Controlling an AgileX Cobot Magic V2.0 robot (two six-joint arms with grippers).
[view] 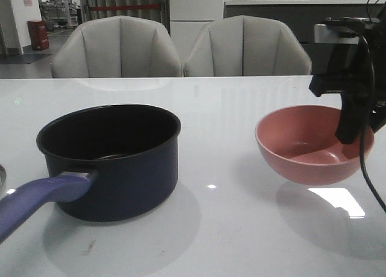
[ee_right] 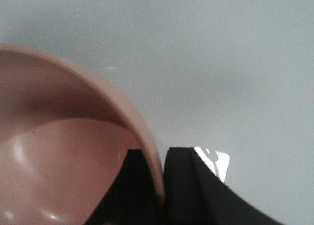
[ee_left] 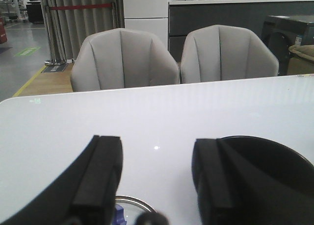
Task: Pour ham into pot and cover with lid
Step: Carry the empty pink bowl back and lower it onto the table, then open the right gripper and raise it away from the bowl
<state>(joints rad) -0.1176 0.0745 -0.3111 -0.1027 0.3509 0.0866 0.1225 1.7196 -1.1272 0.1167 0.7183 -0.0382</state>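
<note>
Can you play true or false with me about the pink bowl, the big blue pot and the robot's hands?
1. The right gripper pinches the rim of the pink bowl. True.
2. The pink bowl is full of ham. False: it looks empty.
3. The lid sits on the pot. False: the pot is open.
4. The left gripper is open, holding nothing. True.
5. The pot's handle is red. False: it is purple-blue.

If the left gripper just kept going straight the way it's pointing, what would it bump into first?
Probably nothing soon. The left gripper, open, points across bare table toward the grey chairs beyond its far edge. The pot lies beside that line, though depth is hard to judge.
</note>
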